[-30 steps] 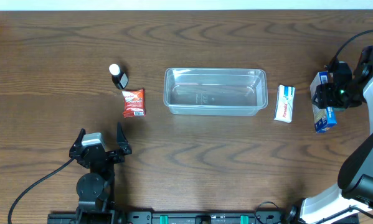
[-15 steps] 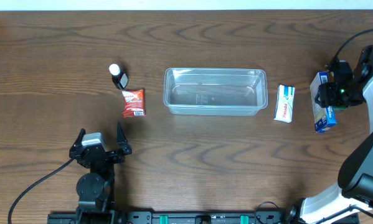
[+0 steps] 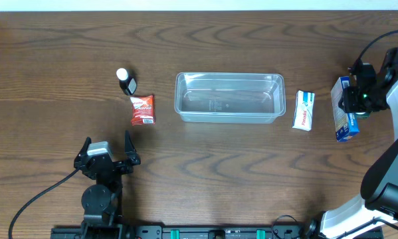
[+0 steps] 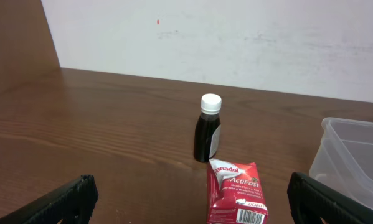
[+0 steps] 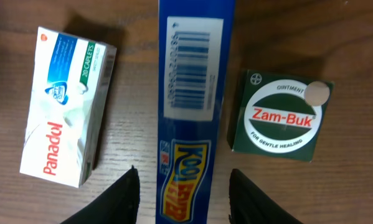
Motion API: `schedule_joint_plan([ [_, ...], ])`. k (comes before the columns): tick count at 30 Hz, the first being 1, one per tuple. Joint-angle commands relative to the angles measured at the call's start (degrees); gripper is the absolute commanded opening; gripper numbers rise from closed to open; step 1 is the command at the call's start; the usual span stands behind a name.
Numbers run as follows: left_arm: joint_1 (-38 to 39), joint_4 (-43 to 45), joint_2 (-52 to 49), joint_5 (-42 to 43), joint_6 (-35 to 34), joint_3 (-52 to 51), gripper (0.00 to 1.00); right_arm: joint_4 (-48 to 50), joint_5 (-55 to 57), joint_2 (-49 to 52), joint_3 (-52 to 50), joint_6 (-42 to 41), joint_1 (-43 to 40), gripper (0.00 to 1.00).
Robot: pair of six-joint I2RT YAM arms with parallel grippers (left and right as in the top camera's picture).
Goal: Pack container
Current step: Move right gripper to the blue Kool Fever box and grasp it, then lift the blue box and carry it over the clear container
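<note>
The clear plastic container stands empty at the table's middle; its corner shows in the left wrist view. My right gripper is closing above a long blue Kool Fever box, its fingers either side of the box without touching it. A white Panadol box lies left of the blue box and a green Zam-Buk box lies right of it. My left gripper is open and empty near the front edge.
A dark bottle with a white cap stands left of the container, with a red Panadol ActiFast packet just in front of it. Both show ahead in the left wrist view: bottle, packet. The white Panadol box lies right of the container.
My right gripper has shifted slightly forward over the blue box. The left arm and all objects have not moved.
</note>
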State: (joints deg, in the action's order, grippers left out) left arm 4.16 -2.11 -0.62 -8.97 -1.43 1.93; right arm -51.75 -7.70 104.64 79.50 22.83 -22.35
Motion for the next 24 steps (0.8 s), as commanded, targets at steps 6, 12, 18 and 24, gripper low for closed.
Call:
schedule_joint_plan([
  [6, -0.2, -1.0, 0.4, 0.0, 0.6, -1.7, 0.98, 2.8, 0.0, 0.6, -3.2, -2.1, -0.6, 0.4],
  [12, -0.2, -1.0, 0.4, 0.0, 0.6, -1.7, 0.98, 2.7, 0.0, 0.6, -2.6, -2.4, -0.6, 0.32],
  [18, -0.2, -1.0, 0.4, 0.0, 0.6, -1.7, 0.98, 0.9, 0.0, 0.6, -0.3, -5.7, -0.6, 0.27],
  [24, -0.2, -1.0, 0.4, 0.0, 0.6, -1.7, 0.98, 0.2, 0.4, 0.6, -0.2, -5.7, -0.6, 0.25],
])
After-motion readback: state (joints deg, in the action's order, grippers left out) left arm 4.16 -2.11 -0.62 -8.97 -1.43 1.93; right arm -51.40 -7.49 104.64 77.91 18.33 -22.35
